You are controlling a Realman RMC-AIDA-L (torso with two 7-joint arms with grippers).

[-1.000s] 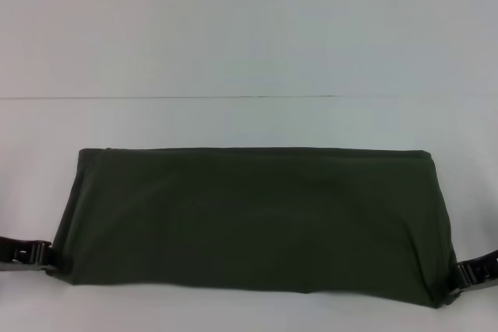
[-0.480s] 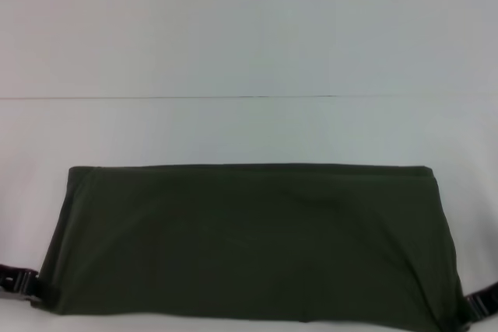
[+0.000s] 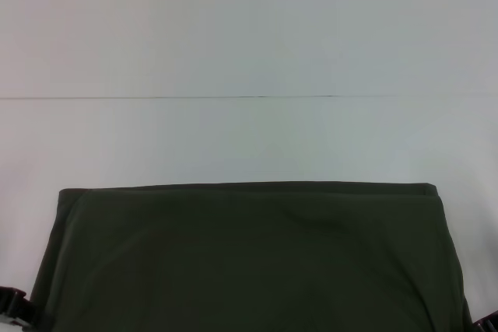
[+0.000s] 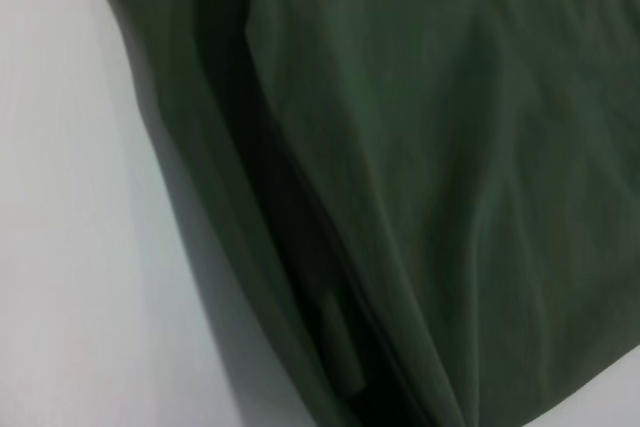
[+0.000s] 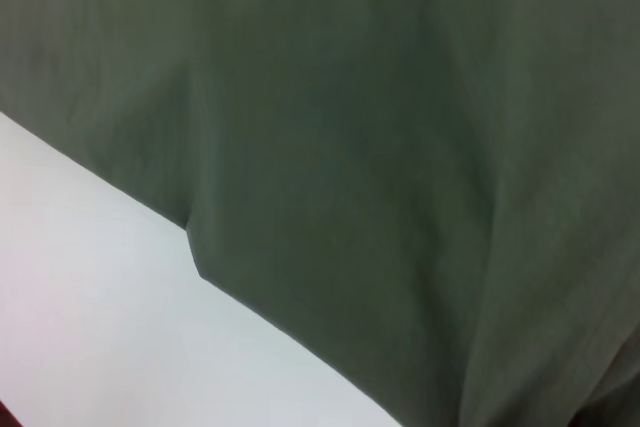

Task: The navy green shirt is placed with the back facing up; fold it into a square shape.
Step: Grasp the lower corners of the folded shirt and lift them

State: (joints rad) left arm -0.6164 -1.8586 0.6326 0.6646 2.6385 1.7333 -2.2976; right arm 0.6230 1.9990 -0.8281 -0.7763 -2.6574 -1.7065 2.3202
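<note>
Though barely inside the lower left corner of the head view, caught a sliver of the left gripper (image 3: 11,305) just beside the cloth's left edge; could not tell whether clamped or released. Across the lower middle, found the navy green shirt (image 3: 249,258) folded into a wide band on the white table (image 3: 249,52), far edge straight, near edge cut off by the frame. At the lower right corner, glimpsed the right gripper (image 3: 489,321) against the cloth; could not tell its grip either.

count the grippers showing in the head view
2, both only partly in frame: the left gripper at the near left corner of the navy green shirt, the right gripper at its near right corner.
</note>
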